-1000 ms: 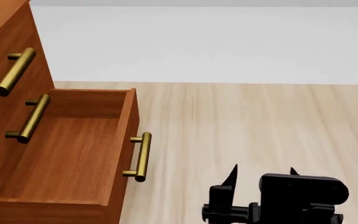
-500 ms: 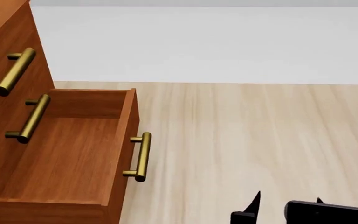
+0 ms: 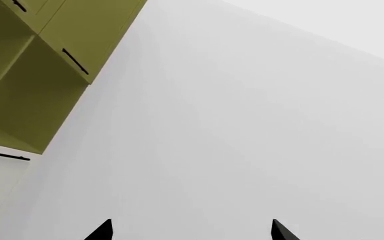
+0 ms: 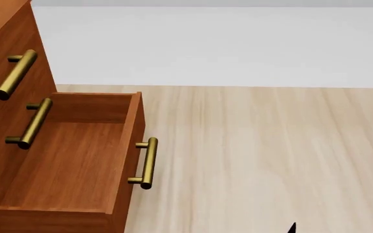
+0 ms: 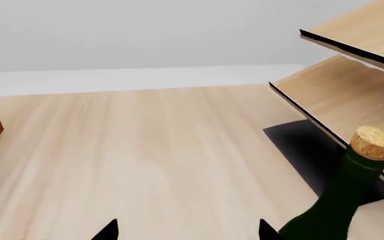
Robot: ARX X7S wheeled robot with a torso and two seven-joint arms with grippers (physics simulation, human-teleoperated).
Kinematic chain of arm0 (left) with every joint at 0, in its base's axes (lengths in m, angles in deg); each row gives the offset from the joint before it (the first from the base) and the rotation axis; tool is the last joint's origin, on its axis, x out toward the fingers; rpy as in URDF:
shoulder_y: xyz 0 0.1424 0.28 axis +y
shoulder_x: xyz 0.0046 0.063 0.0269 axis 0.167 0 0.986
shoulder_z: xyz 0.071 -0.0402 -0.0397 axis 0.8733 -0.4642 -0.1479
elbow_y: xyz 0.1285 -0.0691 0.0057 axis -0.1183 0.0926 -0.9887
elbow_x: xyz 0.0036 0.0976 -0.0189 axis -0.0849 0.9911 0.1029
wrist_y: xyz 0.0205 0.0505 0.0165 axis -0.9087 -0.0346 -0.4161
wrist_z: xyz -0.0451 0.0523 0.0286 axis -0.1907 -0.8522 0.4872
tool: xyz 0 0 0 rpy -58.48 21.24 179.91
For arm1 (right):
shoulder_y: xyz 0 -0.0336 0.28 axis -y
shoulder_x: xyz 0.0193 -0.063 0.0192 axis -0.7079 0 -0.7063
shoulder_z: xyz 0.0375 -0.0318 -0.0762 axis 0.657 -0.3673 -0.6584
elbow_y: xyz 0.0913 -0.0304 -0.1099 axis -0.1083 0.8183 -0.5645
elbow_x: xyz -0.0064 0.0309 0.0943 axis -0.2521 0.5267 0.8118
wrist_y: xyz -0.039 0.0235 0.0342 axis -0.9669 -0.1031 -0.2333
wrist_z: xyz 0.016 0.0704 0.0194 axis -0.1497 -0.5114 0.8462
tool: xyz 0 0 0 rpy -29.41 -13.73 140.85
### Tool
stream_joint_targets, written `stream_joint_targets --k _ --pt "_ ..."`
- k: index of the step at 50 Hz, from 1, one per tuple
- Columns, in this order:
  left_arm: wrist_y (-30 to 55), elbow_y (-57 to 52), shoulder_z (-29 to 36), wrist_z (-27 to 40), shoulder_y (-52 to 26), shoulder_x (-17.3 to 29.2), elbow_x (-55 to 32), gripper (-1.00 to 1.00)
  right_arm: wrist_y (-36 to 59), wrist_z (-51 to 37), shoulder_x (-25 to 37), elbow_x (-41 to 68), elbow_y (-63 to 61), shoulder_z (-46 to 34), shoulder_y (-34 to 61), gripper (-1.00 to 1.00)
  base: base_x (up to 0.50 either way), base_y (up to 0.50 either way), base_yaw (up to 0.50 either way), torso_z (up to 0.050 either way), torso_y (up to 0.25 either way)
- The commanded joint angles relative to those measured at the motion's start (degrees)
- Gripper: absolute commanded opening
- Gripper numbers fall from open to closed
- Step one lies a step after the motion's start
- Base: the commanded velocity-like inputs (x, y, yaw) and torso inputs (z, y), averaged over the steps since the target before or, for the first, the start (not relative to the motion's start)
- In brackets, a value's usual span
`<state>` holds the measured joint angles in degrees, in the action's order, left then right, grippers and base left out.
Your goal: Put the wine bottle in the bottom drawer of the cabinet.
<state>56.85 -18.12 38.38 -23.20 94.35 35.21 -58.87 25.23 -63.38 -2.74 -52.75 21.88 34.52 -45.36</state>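
Bottom drawer (image 4: 70, 160) open and empty; wine bottle (image 5: 335, 200) ungrasped just beside right end effector (image 5: 186, 231), fingers spread.

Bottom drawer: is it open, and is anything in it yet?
Open and empty. The bottom drawer is pulled out from the cabinet, its bare wooden floor showing; no bottle lies inside.

All 3 views are bright, evenly lit simulator renders with no glare, noise or edge distortion. Focus is sharp throughout. Shading is flat; the floor (image 4: 258, 145) carries no distinct cast shadows. The bottom drawer (image 4: 63, 160) interior appears slightly darker toward its front.
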Motion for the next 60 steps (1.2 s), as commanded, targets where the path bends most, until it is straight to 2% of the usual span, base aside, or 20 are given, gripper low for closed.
stream_joint_targets --k 1,28,60 --pt "0.36 -0.13 0.17 0.22 0.11 0.26 0.01 1.00 0.05 -0.90 0.19 1.41 -1.75 3.88 -2.84 1.00 0.00 0.00 0.00 0.000 0.000" --pt "0.48 -0.17 0.97 0.30 0.43 0.93 0.11 1.00 0.68 -2.88 1.26 4.67 -0.81 15.44 -3.96 1.00 0.00 0.00 0.00 0.000 0.000" --pt "-0.58 0.22 1.19 0.63 1.12 1.06 -0.02 1.00 -0.39 -2.93 3.43 2.14 13.28 11.88 7.17 1.00 0.00 0.00 0.00 0.000 0.000"
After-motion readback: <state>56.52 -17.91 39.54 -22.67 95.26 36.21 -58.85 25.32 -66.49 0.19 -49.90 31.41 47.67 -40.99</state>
